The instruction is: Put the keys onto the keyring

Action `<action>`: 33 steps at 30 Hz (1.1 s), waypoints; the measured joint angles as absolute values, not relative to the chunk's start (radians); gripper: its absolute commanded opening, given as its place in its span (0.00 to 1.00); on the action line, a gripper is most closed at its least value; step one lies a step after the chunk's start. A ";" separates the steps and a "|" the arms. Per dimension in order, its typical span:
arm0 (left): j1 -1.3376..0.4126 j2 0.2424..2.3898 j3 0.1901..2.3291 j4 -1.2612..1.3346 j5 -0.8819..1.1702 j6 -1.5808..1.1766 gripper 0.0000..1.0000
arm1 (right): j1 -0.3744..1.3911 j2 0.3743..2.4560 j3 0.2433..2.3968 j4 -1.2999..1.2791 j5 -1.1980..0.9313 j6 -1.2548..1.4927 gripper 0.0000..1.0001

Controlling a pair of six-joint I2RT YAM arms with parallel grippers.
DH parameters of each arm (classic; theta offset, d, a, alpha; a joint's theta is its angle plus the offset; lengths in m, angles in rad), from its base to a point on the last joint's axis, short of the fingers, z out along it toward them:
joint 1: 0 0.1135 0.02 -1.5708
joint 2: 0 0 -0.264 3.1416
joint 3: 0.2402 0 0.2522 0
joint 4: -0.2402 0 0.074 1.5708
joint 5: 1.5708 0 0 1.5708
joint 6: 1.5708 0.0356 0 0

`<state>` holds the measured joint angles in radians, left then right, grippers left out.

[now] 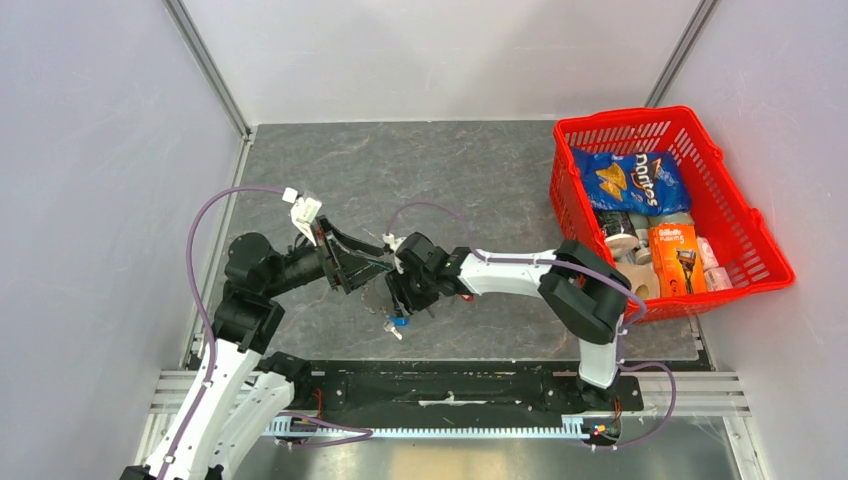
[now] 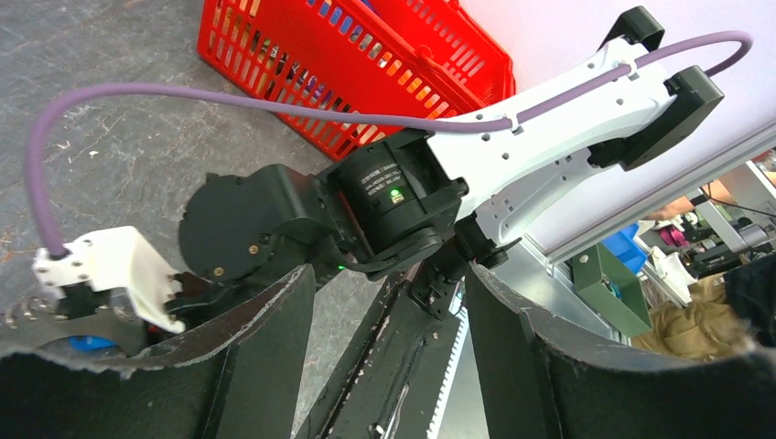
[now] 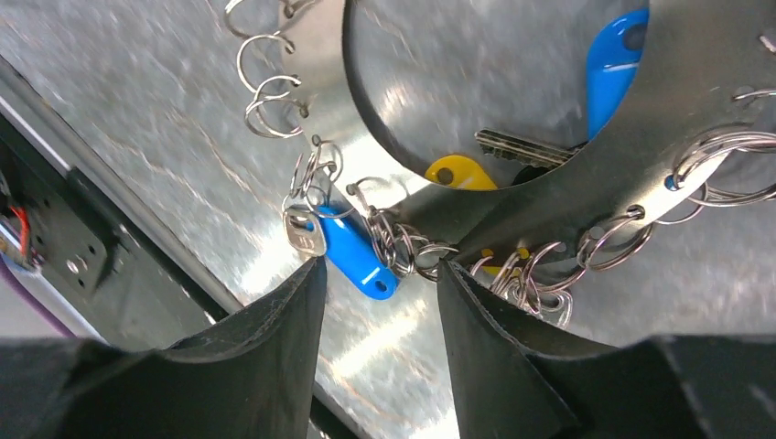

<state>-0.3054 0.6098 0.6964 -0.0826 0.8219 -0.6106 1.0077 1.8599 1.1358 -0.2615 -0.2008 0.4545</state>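
Blue-tagged key (image 3: 352, 249) between the right gripper's (image 3: 380, 267) parted, empty jaws, at the keyring (image 3: 604, 165) rim: close squarely. Left gripper (image 2: 389, 273) gapes, empty.

Blue-tagged keys (image 3: 361, 257) along grey keyring (image 3: 572, 187) rim

The large flat metal keyring (image 3: 586, 183) is plain grey, and its rim loops (image 3: 270, 91) are shiny silver. At its rim hangs a bright blue plastic key tag (image 3: 361, 256). Through its hole show a yellow plastic tag (image 3: 462, 174), a second blue tag (image 3: 613, 64) and a dull silver key (image 3: 517, 146). The stone-look tabletop (image 1: 450, 170) beneath it is dark grey with pale veins. The plastic lattice basket (image 1: 625, 116) is red.
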 measured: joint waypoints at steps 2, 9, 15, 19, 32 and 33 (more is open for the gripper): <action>-0.305 0.611 0.696 -0.089 0.822 -0.605 0.68 | 1.008 1.900 1.185 -0.234 -0.201 0.455 0.56; -0.305 0.616 0.696 -0.115 0.821 -0.599 0.68 | 1.001 1.892 1.198 -0.188 -0.193 0.451 0.56; -0.305 0.615 0.696 -0.123 0.821 -0.597 0.68 | 0.979 1.813 1.169 -0.191 -0.142 0.443 0.56; -0.305 0.615 0.696 -0.126 0.821 -0.596 0.68 | 0.933 1.799 1.168 -0.190 -0.103 0.440 0.56; -0.305 0.616 0.696 -0.126 0.821 -0.596 0.68 | 0.876 1.866 1.150 -0.149 -0.152 0.470 0.56; -0.305 0.616 0.696 -0.126 0.821 -0.596 0.68 | 0.878 1.870 1.140 -0.138 -0.163 0.480 0.56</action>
